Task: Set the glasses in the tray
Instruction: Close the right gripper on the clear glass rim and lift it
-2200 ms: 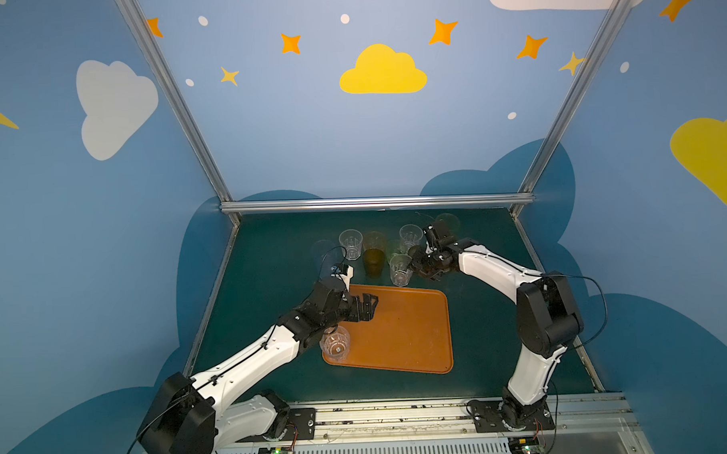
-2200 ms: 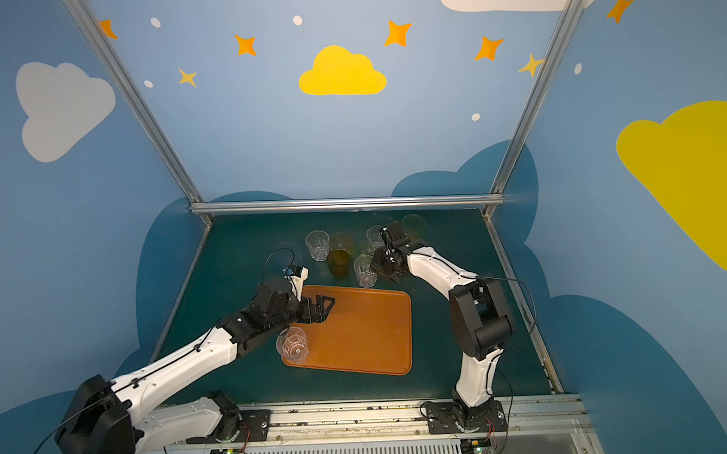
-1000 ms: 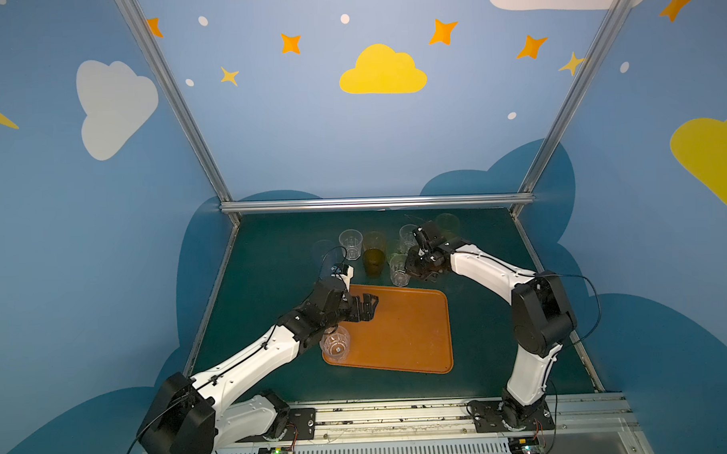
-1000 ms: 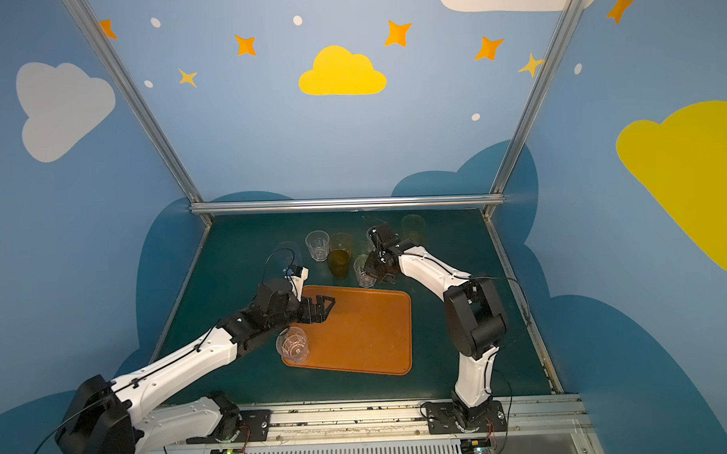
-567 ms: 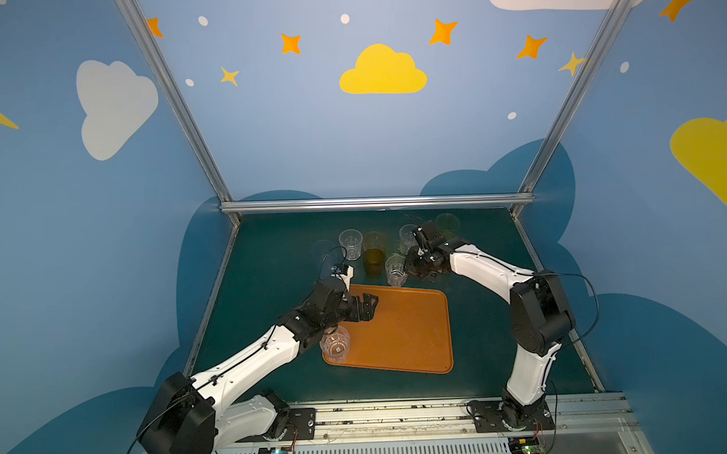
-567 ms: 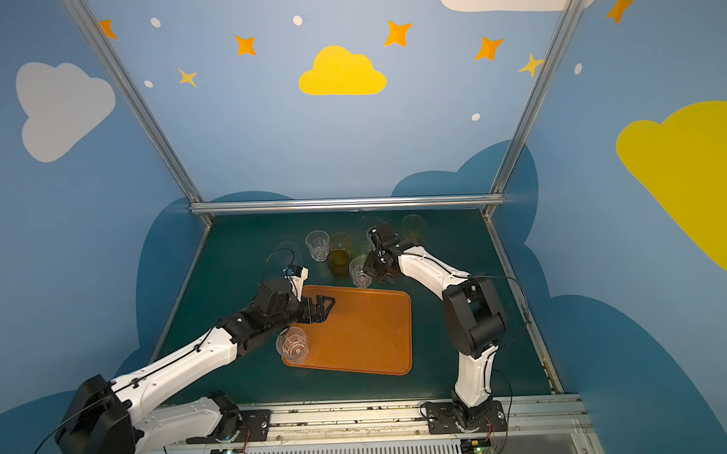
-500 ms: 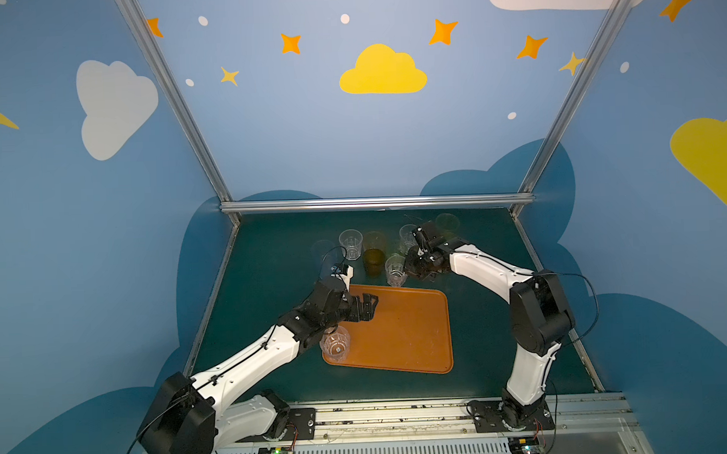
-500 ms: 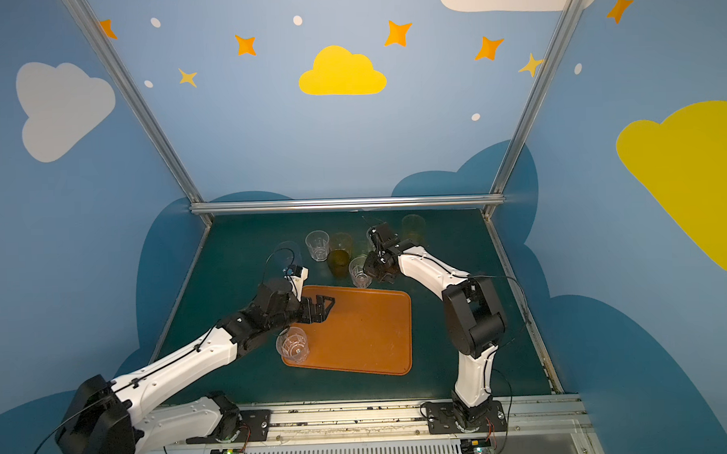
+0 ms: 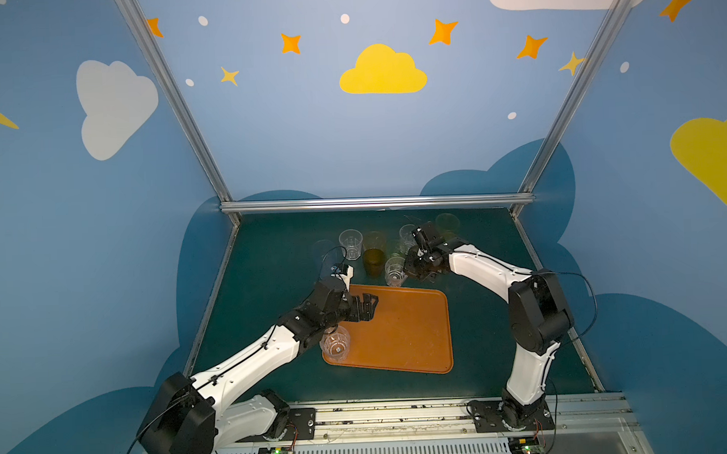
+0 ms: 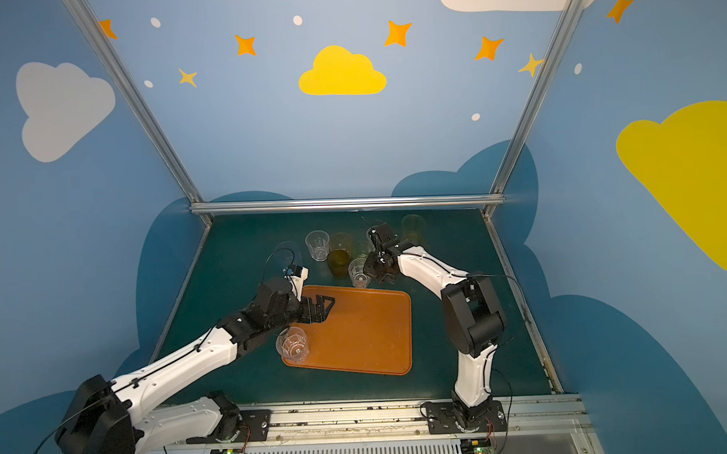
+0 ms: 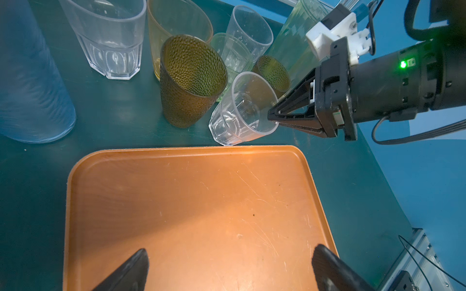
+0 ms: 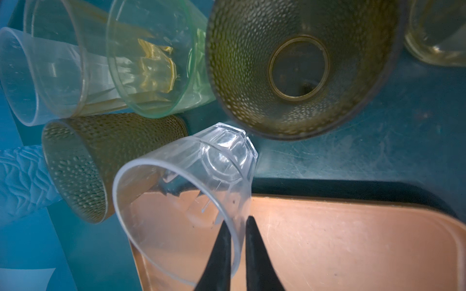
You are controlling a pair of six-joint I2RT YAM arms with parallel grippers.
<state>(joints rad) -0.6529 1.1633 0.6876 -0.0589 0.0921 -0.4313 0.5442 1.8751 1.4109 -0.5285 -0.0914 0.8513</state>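
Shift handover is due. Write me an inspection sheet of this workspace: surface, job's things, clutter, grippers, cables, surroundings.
Surface: dark green tabletop, scuffed by the tray.
Job's things: orange tray; one clear glass stands at its near left corner; other glasses cluster on the tabletop beyond its far edge.
Clutter: nothing seen.
Grippers: left gripper open, empty, over the tray; right gripper shut on the rim of a tilted clear glass beside the tray's far edge.
Cables: black cable loops at each wrist.
Surroundings: blue walls with clouds and stars; aluminium frame.
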